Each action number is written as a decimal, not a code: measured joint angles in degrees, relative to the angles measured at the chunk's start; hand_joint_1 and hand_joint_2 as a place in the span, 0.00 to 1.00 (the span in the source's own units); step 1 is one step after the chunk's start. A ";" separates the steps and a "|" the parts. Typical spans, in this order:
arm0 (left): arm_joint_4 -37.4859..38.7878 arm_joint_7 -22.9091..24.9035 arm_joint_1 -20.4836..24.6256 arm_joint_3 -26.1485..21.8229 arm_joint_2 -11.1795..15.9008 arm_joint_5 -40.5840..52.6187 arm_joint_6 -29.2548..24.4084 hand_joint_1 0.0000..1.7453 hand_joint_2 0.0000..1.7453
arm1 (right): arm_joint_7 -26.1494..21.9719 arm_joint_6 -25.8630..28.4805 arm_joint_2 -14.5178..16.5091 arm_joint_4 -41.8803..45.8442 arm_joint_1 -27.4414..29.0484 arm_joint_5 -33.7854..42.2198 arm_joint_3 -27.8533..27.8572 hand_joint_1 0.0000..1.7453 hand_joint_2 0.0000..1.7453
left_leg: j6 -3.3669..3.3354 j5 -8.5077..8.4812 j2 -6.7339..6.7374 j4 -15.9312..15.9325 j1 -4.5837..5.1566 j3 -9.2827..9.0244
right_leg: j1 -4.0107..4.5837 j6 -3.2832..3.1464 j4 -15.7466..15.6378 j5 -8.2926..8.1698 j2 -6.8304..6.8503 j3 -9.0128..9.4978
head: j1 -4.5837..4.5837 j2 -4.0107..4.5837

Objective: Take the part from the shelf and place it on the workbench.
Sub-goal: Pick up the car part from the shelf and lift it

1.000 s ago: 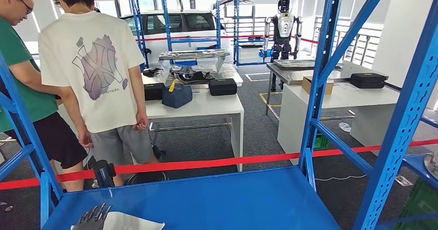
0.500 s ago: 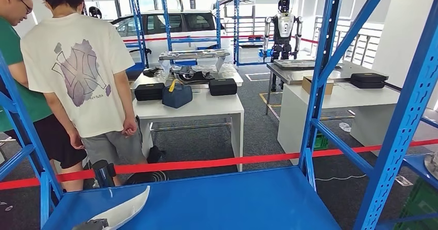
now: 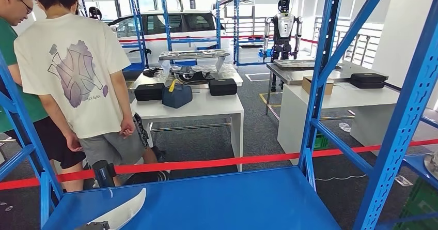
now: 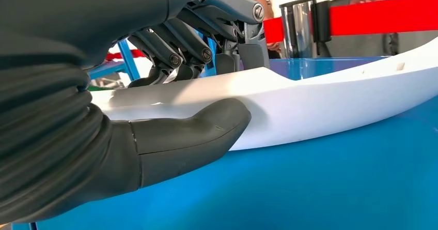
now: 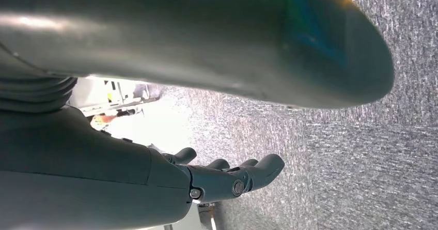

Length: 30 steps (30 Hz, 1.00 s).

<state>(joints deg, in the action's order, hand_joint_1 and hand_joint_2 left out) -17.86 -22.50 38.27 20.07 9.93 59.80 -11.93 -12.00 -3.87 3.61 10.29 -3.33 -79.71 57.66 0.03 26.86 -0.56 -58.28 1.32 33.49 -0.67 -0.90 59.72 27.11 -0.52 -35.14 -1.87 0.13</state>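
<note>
The part (image 4: 330,101), a long curved white panel, sits in the left hand (image 4: 196,85), thumb on one face and dark fingers (image 4: 175,49) over the far edge, its free end reaching out past the hand above the blue shelf (image 3: 232,199). I'd judge the lift is under way: keep that clamp firm, since the long tip will want to droop and swing, raise it well above the shelf and mind the blue upright (image 3: 23,132) beside the hand before turning toward a counter (image 3: 206,106). The right hand (image 5: 227,178) hangs over grey carpet, fingers loosely curled, holding nothing. The only writing I can make out is an interlocked NY print on the nearer person's white shirt (image 3: 72,70); the small line under it is unreadable.
</note>
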 joint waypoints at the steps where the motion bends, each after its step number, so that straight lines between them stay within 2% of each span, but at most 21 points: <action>1: -0.02 -0.74 0.01 -0.30 0.01 -0.19 -0.02 1.00 1.00 | 0.00 -0.01 0.00 0.00 0.00 0.00 0.00 0.00 0.00 | 0.00 0.00 -0.01 0.00 0.00 0.00 | 0.00 0.00 0.00 0.00 0.00 0.00 | 0.00 0.00; 10: -1.02 -4.96 -0.30 -2.81 -1.01 -0.75 -6.56 1.00 1.00 | 0.00 0.00 0.00 0.00 -0.02 -0.14 0.00 0.00 0.00 | 0.00 0.00 0.00 -0.01 0.00 0.00 | 0.00 0.00 0.00 0.00 0.00 -0.01 | 0.00 0.00; 15: -3.93 -8.97 0.03 -4.86 -2.91 -2.60 -11.97 1.00 1.00 | 0.00 0.14 0.00 0.00 -0.04 -0.08 0.00 0.00 0.00 | 0.00 0.00 -0.05 -0.04 0.00 0.03 | 0.00 0.00 -0.01 0.00 0.02 -0.02 | 0.00 0.00; 23: -8.88 -9.08 1.73 -6.21 -4.84 -2.94 -11.62 1.00 1.00 | 0.02 0.26 0.00 0.00 -0.14 0.00 0.10 0.00 0.00 | -0.01 0.01 0.01 -0.04 0.02 0.02 | -0.03 0.04 -0.02 -0.03 -0.06 -0.02 | 0.01 0.00; 30: -12.20 -11.38 3.87 -6.59 -5.69 -3.71 -11.02 1.00 1.00 | 0.00 0.56 0.00 0.00 -0.15 0.02 0.42 0.00 0.00 | -0.01 -0.01 -0.02 -0.05 0.01 0.03 | 0.00 0.06 -0.02 -0.04 0.00 -0.02 | 0.00 0.00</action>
<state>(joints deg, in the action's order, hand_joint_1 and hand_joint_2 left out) -30.06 -33.88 42.14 13.49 4.24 56.09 -22.95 -12.00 -3.31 3.61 10.29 -3.47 -79.70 58.07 0.03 26.85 -0.58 -58.34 1.33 33.52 -0.68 -0.84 59.70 27.07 -0.52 -35.16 -1.87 0.13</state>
